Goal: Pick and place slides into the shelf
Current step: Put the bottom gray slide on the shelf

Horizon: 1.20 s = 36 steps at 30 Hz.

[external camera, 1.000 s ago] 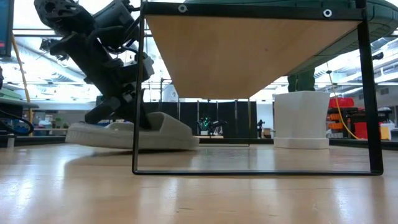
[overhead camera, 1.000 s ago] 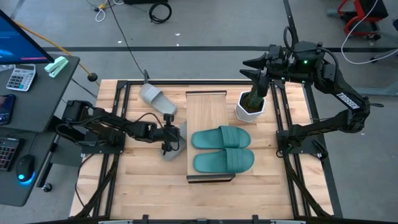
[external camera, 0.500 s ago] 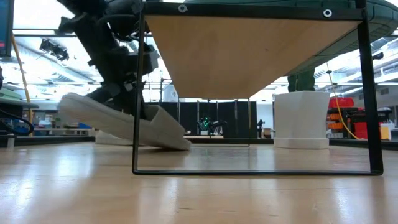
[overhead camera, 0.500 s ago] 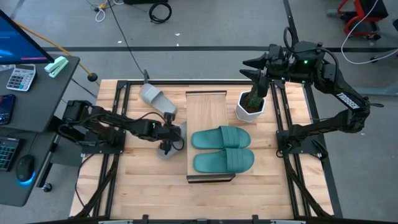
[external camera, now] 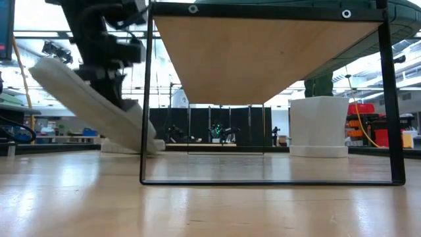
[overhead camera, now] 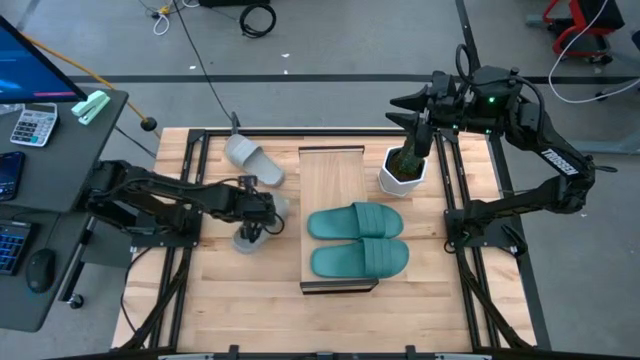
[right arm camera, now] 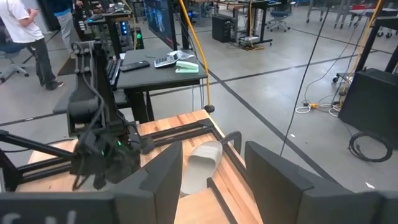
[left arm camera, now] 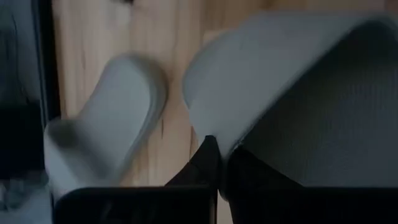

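Observation:
My left gripper [overhead camera: 258, 214] is shut on a light grey slide [overhead camera: 246, 237], which is tipped steeply beside the shelf's left side. The other grey slide [overhead camera: 250, 158] lies flat on the table at the far left. Two teal slides [overhead camera: 356, 222] [overhead camera: 360, 258] lie side by side on the shelf's [overhead camera: 330, 175] wood top. My right gripper [right arm camera: 214, 186] is open with nothing between its fingers. It hangs high above the far right corner, near a white planter [overhead camera: 404, 170]. My left gripper pinches the grey slide at its broad strap [left arm camera: 249, 140] between the two fingers [left arm camera: 208, 163], slanting down from the table's left side. The slide hangs tilted: one end [external camera: 46, 66] is high toward the left, and the other [external camera: 152, 146] is down by the table. Whether that end touches the table, I cannot tell.
The shelf's dark end frame [external camera: 143, 99] stands just right of the tilted slide, with open room under the plank. Dark rails [overhead camera: 190, 200] run along both table sides. A desk with a keyboard and calculator [overhead camera: 35, 125] stands left of the table.
My left gripper has risen and drawn a little toward the table's left edge, tipping as it went. The grey slide, flat on the table before, has tipped up. Its left end has swung high while its right end stayed low.

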Each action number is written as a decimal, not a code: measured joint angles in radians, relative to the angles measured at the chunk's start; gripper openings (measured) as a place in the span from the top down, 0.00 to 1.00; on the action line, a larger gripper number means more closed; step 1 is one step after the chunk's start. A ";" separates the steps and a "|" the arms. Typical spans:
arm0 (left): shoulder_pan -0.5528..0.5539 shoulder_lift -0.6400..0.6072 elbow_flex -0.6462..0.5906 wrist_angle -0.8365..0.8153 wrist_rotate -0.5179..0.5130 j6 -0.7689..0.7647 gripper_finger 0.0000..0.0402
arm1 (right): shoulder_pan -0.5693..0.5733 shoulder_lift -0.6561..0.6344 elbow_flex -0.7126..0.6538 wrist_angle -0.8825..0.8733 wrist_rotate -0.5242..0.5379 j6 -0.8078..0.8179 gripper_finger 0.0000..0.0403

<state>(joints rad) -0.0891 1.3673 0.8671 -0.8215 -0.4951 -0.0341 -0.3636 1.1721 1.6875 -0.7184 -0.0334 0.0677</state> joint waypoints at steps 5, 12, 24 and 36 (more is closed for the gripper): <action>0.000 -0.056 0.096 -0.107 -0.048 -0.099 0.97 | 0.000 0.000 0.000 0.000 0.000 -0.012 0.56; 0.000 -0.075 0.294 -0.259 -0.170 -0.139 0.97 | 0.000 0.000 0.000 0.000 -0.001 -0.020 0.56; 0.073 -0.075 0.599 -0.372 -0.332 -0.157 0.97 | 0.000 0.000 0.000 -0.016 -0.112 -0.021 0.56; 0.243 -0.074 0.820 -0.357 -0.351 -0.428 0.97 | 0.025 0.008 0.000 -0.018 -0.220 -0.234 0.56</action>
<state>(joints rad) 0.1537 1.2930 1.6876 -1.1785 -0.8459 -0.4625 -0.3388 1.1804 1.6878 -0.7362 -0.2533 -0.1662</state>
